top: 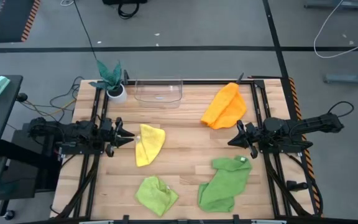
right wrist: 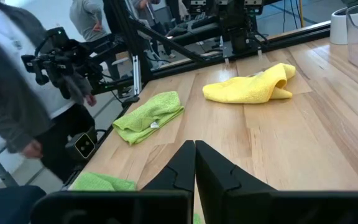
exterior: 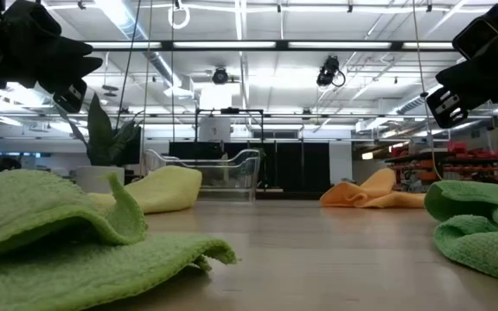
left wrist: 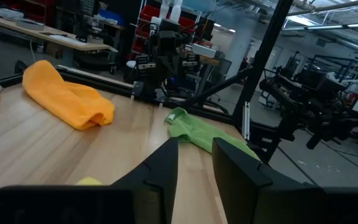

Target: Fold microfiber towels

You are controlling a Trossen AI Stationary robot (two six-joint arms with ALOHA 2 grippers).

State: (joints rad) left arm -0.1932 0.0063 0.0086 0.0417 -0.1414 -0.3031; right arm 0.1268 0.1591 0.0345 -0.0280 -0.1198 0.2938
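Observation:
Four microfiber towels lie crumpled on the wooden table (top: 185, 134): an orange one (top: 224, 106) at the far right, a yellow one (top: 149, 144) left of centre, a lime green one (top: 156, 194) near the front edge, and a larger mid-green one (top: 224, 182) with a small white tag (top: 242, 159). My left gripper (top: 129, 137) hovers level at the left side, just beside the yellow towel, with its fingers (left wrist: 166, 158) apart and nothing between them. My right gripper (top: 232, 139) hovers at the right side, above and between the orange and mid-green towels, with its fingers (right wrist: 185, 155) together.
A clear plastic bin (top: 158, 91) and a teal-leaved plant in a white pot (top: 113, 81) stand along the far edge. Black rails (top: 258, 106) run down both table sides. A person (right wrist: 11, 81) stands beyond the table's near side in the right wrist view.

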